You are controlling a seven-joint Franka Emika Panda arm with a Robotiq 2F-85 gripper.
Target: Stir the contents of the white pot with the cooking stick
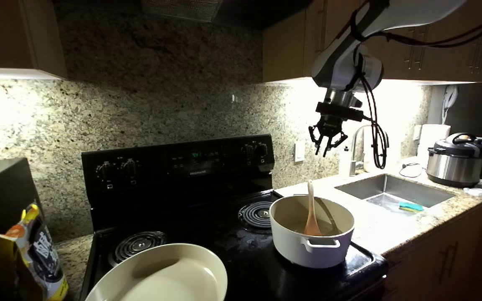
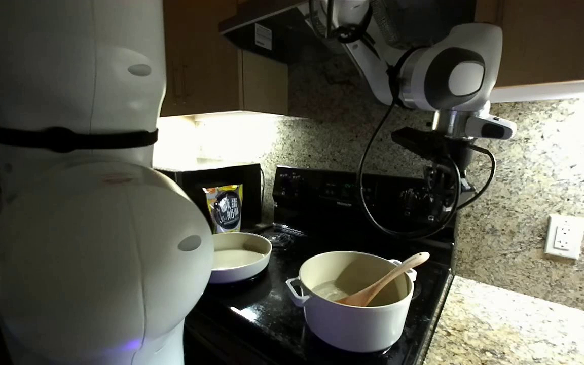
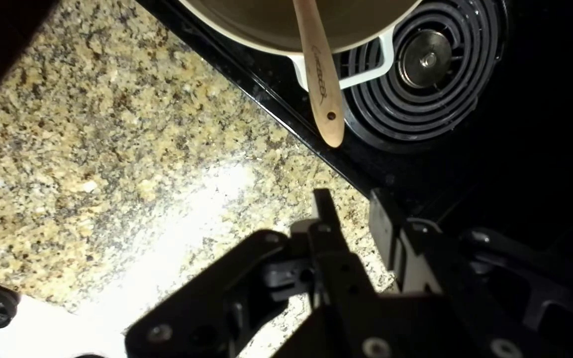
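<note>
The white pot (image 1: 303, 253) (image 2: 353, 327) stands on the stove near its counter-side edge. Inside, the contents (image 2: 328, 290) look like a pale low layer, hard to make out. A wooden cooking stick (image 1: 311, 209) (image 2: 392, 275) leans in the pot, its spoon end down and its handle rising past the rim. In the wrist view the end of the cooking stick (image 3: 327, 107) lies ahead of my gripper (image 3: 349, 193), apart from it. My gripper (image 1: 321, 154) hangs fingers down, higher than the pot, with a narrow gap and nothing between its fingers.
A shallow white pan (image 1: 161, 276) (image 2: 241, 274) shares the stove with coil burners (image 1: 257, 214). Beside it are the granite counter (image 3: 117, 149), a sink (image 1: 412, 188) and a steel cooker (image 1: 454, 167). A cable loop (image 2: 368, 203) dangles by the wrist. The range hood (image 2: 277, 30) is overhead.
</note>
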